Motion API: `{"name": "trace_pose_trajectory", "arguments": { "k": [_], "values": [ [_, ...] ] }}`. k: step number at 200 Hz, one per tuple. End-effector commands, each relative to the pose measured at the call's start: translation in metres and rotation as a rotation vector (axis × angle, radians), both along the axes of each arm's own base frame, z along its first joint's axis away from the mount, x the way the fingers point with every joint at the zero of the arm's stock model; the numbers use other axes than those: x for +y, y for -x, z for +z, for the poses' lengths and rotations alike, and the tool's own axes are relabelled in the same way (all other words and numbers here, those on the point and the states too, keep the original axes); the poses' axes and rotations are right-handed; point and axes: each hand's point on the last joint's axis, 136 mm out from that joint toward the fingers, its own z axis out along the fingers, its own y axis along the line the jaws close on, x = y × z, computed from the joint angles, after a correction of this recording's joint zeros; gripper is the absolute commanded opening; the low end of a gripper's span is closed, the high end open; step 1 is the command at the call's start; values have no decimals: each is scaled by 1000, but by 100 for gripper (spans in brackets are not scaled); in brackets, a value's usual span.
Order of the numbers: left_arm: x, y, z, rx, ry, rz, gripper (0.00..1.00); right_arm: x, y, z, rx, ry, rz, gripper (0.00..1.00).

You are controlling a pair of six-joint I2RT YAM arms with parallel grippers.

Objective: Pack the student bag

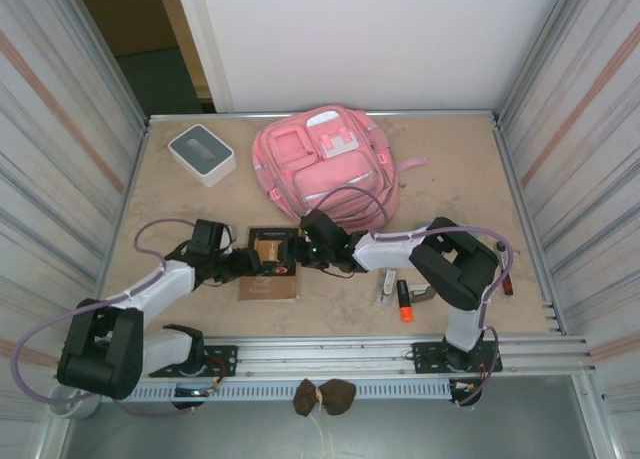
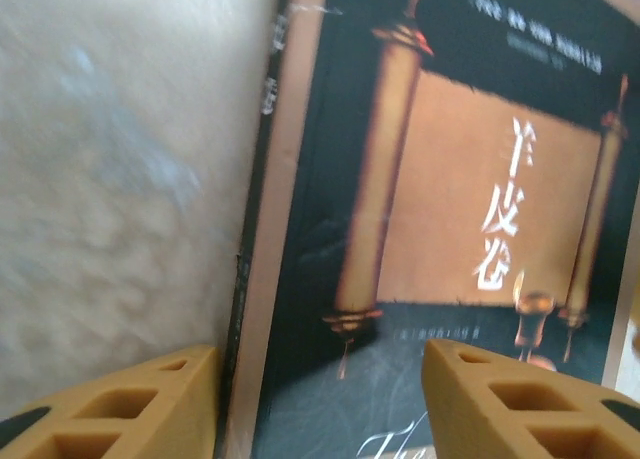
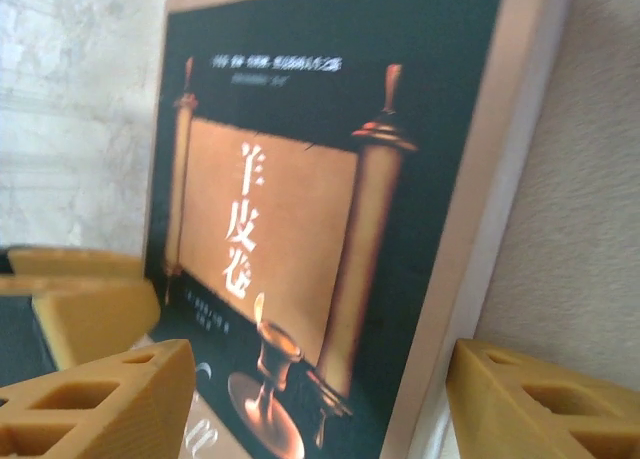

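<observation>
Fabric, pink and soft, makes up the student bag (image 1: 325, 169), slumped at the far middle of the table (image 1: 450, 189); nearer lies a glossy dark book (image 1: 268, 284) with a scroll picture, its edges cut off up close; left gripper (image 2: 320, 364) and right gripper (image 3: 320, 359) stand half-open over it, hollow-celled tan jaws clamping nothing; contact is hard to judge.

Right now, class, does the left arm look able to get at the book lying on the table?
Probably yes: the left arm reaches the book, its jaws open astride the book's long edge, one finger over bare table, nothing between. The right arm crowds the opposite side.
</observation>
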Motion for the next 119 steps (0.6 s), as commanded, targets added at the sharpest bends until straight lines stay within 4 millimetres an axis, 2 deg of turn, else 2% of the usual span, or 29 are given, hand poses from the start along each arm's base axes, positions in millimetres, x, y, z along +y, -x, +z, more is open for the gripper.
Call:
{"name": "trace_pose_trajectory", "arguments": {
  "k": [1, 15, 28, 44, 59, 82, 94, 119],
  "values": [
    [-33, 18, 16, -10, 115, -68, 54, -15, 3, 8, -28, 28, 29, 62],
    [-40, 23, 20, -23, 121, -86, 56, -31, 8, 1, -37, 104, 48, 62],
    [-32, 22, 16, -29, 78, -58, 59, -42, 12, -6, -32, 143, 52, 62],
    [-14, 20, 7, -23, -3, -9, 64, -44, 15, -8, -21, 145, 57, 62],
    [-11, 18, 3, -23, -16, 7, 66, -44, 18, -10, -21, 158, 62, 62],
    [-21, 18, -2, 0, 20, -18, 66, -47, 24, -16, -30, 191, 70, 61],
    [-29, 19, -3, 0, 41, -48, 62, -42, 26, -18, -27, 178, 84, 58],
    [-46, 19, 1, -12, 113, -91, 52, -26, 27, -8, -33, 101, 105, 41]
  ]
}}
